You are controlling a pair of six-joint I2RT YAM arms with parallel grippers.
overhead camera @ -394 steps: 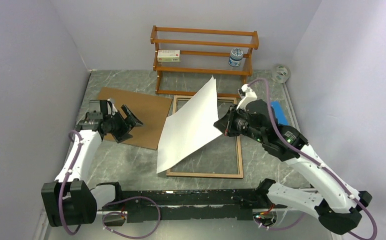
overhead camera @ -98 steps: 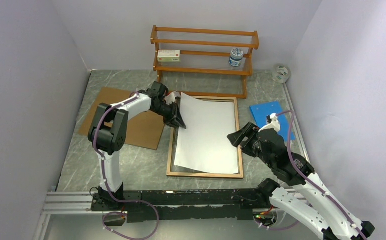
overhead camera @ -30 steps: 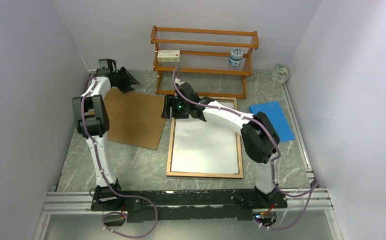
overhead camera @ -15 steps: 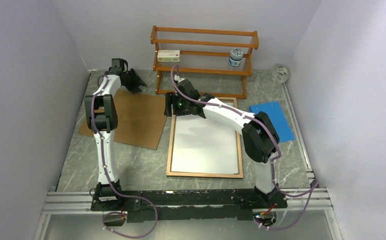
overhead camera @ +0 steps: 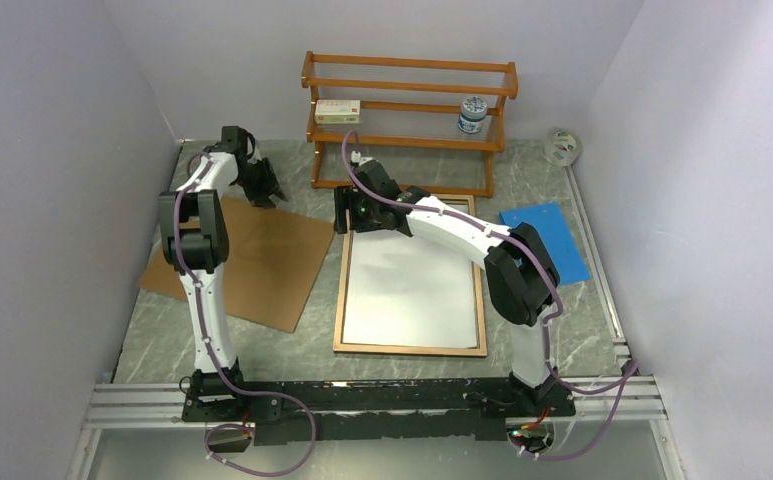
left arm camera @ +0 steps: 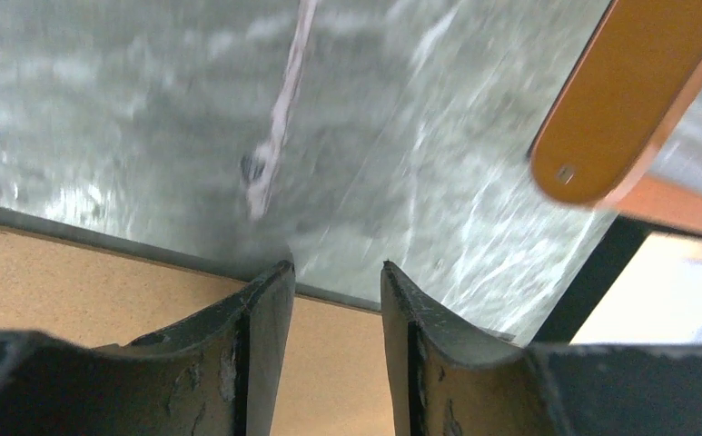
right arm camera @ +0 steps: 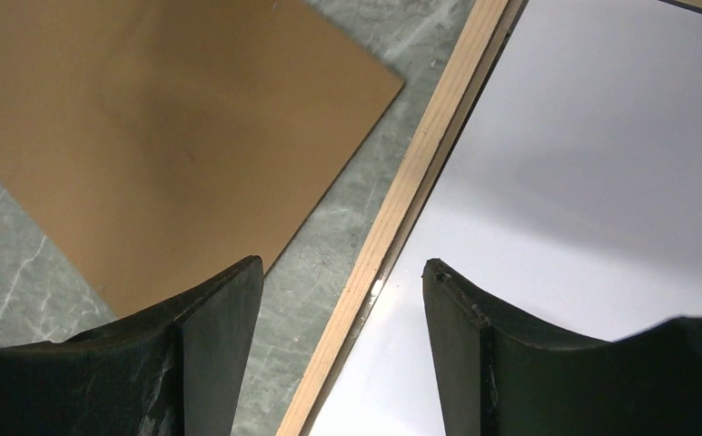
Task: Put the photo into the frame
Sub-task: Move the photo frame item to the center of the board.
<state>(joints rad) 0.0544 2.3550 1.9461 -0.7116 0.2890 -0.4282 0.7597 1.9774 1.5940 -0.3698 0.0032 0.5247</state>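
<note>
So the bench (overhead camera: 552, 320) is showing that grey-green marble look, boxed in by plain pale walls (overhead camera: 62, 150), with a wooden rack (overhead camera: 409, 143) standing at the back. The frame (overhead camera: 409, 350) is lying flat in the middle, wood side up, and the photo (overhead camera: 412, 290) is sitting inside it, white side up, pretty much filling the opening. The right fingers (right arm camera: 215, 318) are hanging wide open over the frame's far-left corner, straddling the left rail and holding nothing. The left fingers (left arm camera: 261, 318) are down at the far edge of the brown board (overhead camera: 252, 260), pushing it toward the front, with a narrow gap and nothing between them. A blue sheet (overhead camera: 545, 243) is lying to the right of the frame.
</note>
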